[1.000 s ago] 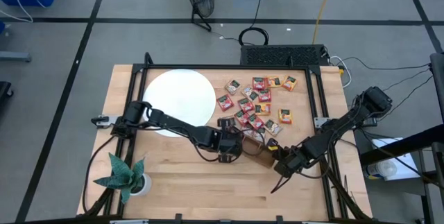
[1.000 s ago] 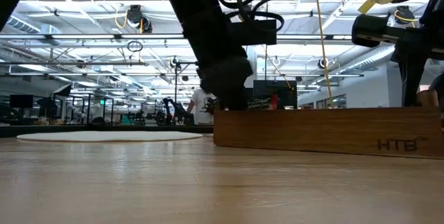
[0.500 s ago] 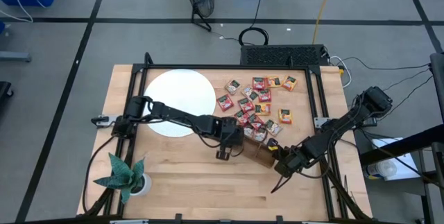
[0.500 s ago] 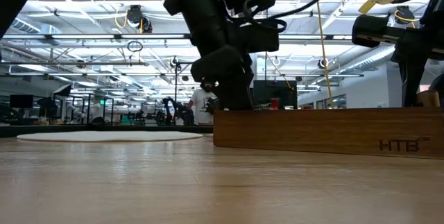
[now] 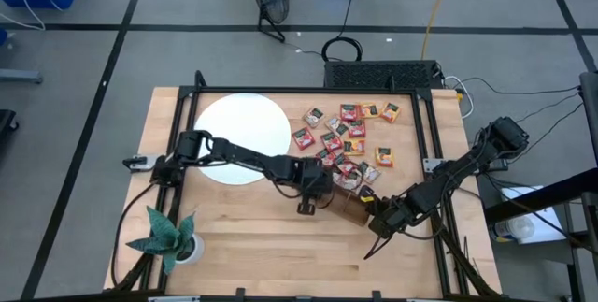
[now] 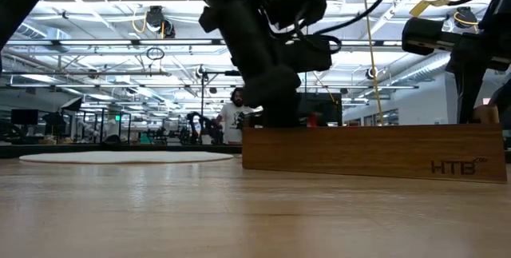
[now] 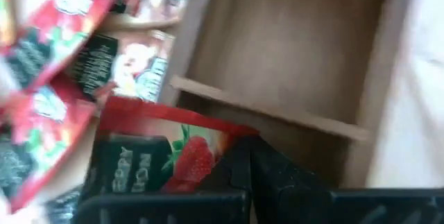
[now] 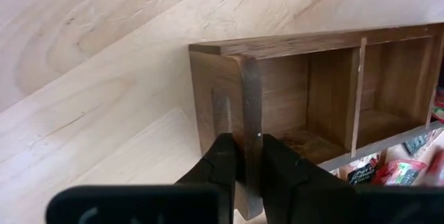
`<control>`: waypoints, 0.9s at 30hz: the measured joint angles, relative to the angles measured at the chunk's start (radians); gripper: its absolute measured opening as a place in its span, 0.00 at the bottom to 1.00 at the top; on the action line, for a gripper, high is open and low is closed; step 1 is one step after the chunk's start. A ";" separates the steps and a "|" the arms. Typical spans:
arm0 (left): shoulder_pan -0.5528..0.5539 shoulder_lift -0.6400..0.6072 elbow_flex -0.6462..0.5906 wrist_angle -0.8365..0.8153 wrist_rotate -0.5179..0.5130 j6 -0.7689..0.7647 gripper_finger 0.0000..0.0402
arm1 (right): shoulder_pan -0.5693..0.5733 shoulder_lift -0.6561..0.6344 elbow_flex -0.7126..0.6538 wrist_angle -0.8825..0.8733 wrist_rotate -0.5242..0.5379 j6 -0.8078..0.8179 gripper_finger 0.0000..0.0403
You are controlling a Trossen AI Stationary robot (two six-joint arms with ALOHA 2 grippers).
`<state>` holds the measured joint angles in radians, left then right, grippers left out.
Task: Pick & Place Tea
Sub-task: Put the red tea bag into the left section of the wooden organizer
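Note:
A long brown wooden tray (image 5: 349, 208) lies on the table right of centre; its side wall (image 6: 371, 151) spans the right half of the low view. At the tray's left end my left gripper (image 5: 313, 197) is shut on a red strawberry tea sachet (image 7: 156, 158), with the tray's compartments (image 7: 277, 50) right beyond it. My right gripper (image 5: 376, 216) is shut on the tray's right end. The other tea sachets (image 5: 346, 138), red, green and orange, lie loose on the table behind the tray. My left gripper pinches the red sachet by one edge (image 7: 211, 156) between its two fingers, slanting steeply down from above. The sachet sticks out beyond the fingertips; whether it touches the tray I cannot tell. My right gripper pinches the tray's end wall (image 8: 248, 102), with one finger (image 8: 277, 158) inside the end compartment and the other finger (image 8: 220, 156) outside. The fingers slant down from above. The tray rests flat on the table.
A white disc (image 5: 243, 138) lies at the back left and a green paper plant in a white pot (image 5: 170, 238) stands at the front left. A black frame (image 5: 434, 134) runs along the table's edges. Bare wood shows in front of the tray.
My left gripper, shut on the red sachet, has gone down and toward the table's right edge, closing on the tray, and has tipped steeper. The tray and my right gripper have kept still.

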<state>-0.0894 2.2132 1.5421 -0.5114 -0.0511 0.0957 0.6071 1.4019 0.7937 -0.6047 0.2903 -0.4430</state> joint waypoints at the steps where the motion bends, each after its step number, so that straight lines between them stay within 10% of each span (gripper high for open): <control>1: -0.005 -0.008 0.000 0.003 -0.039 -0.013 0.00 | 0.000 0.001 0.000 0.003 0.001 -0.001 0.07; 11: -0.040 -0.021 -0.004 0.012 -0.232 -0.076 0.00 | 0.000 0.001 0.000 0.003 0.001 0.004 0.07; 27: -0.089 -0.042 -0.006 0.031 -0.215 -0.133 0.05 | 0.002 0.000 0.000 -0.017 -0.011 -0.016 0.07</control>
<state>-0.1785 2.1712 1.5360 -0.4803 -0.2661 -0.0372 0.6095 1.4021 0.7933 -0.6214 0.2796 -0.4587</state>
